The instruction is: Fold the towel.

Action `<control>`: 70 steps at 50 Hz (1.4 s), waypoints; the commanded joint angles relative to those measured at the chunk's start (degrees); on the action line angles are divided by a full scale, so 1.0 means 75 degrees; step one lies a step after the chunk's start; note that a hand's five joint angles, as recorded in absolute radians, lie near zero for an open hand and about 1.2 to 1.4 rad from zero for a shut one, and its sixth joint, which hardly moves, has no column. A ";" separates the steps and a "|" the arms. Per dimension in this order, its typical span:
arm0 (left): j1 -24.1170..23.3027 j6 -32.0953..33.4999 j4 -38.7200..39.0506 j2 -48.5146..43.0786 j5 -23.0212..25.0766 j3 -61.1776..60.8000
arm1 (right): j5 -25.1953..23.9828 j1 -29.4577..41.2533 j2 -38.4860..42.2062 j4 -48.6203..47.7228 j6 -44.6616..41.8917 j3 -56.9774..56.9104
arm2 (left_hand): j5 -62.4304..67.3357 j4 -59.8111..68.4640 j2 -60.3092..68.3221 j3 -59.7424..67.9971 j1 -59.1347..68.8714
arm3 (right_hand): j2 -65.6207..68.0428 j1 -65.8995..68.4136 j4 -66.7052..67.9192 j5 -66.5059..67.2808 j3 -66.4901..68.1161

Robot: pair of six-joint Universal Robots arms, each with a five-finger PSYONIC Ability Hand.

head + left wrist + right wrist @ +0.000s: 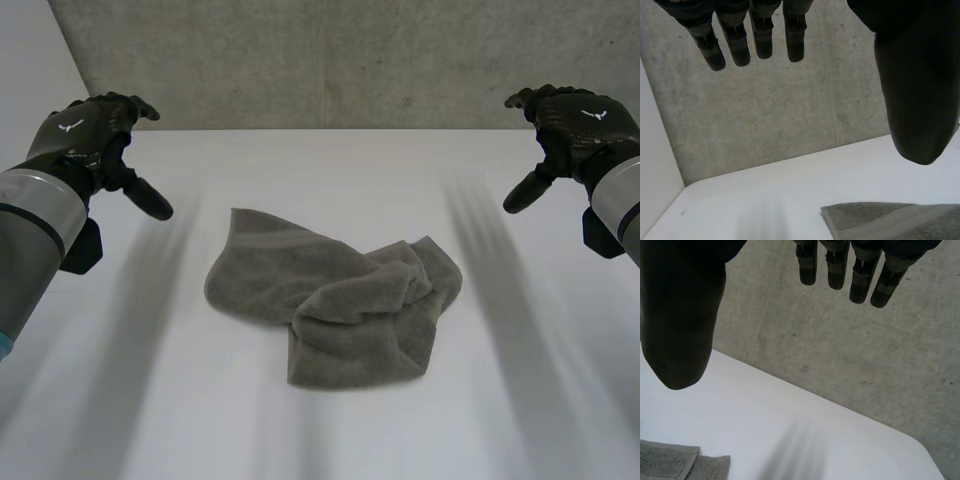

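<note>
A grey towel point(335, 300) lies crumpled in the middle of the white table point(330, 160), its right part bunched over itself. My left hand point(95, 140) hovers above the table's far left, open, well clear of the towel. My right hand point(570, 125) hovers at the far right, open too, holding nothing. In the left wrist view, straight fingers point(757, 37) and the thumb point(917, 85) stand apart, with a banded towel corner point(890, 220) below the thumb. In the right wrist view, the fingers point(840, 265) and thumb point(682, 315) are spread, a towel corner point(680, 462) beneath the thumb.
A rough grey concrete wall point(330, 60) rises behind the table's far edge. A pale side wall point(655, 165) stands at the table's left. Bare table surface surrounds the towel on all sides.
</note>
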 commanded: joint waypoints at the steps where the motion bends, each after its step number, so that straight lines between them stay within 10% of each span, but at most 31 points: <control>1: -0.0021 0.0005 0.0027 -0.0004 0.0237 -0.0048 | -0.0005 0.0053 -0.0001 -0.0009 -0.0029 0.0015 | -0.0400 -0.0400 -0.0418 -0.0336 -0.0724 | -0.0616 -0.0421 -0.0049 -0.0455 -0.0049; 25: -0.0067 -0.0030 0.0038 -0.0016 0.0320 -0.0188 | -0.0087 0.0076 0.0011 -0.0102 -0.0064 0.0050 | -0.0400 -0.0400 -0.0418 -0.0336 -0.0724 | -0.0616 -0.0421 -0.0049 -0.0455 -0.0049; 38: -0.0711 -0.1715 0.0050 -0.0495 0.0332 -0.0704 | -0.2827 0.0064 0.0385 0.0283 -0.2499 0.0061 | -0.0153 -0.0400 -0.0171 -0.0336 -0.0477 | -0.0616 -0.0421 -0.0049 -0.0455 -0.0049; 61: -0.2927 -0.2338 0.0449 -0.3555 0.0191 -0.0107 | -0.4048 0.0193 0.3843 0.1772 -0.3697 -0.1743 | 0.0632 -0.0400 0.0614 -0.0336 0.0308 | -0.0616 -0.0421 -0.0049 -0.0455 -0.0049; 70: -0.3185 -0.2280 0.0671 -0.4058 -0.0921 0.0385 | -0.4059 0.0334 0.4241 0.1889 -0.4166 -0.1802 | 0.5337 -0.0400 0.5319 -0.0336 0.5013 | 0.3515 0.3709 -0.0049 0.3676 -0.0049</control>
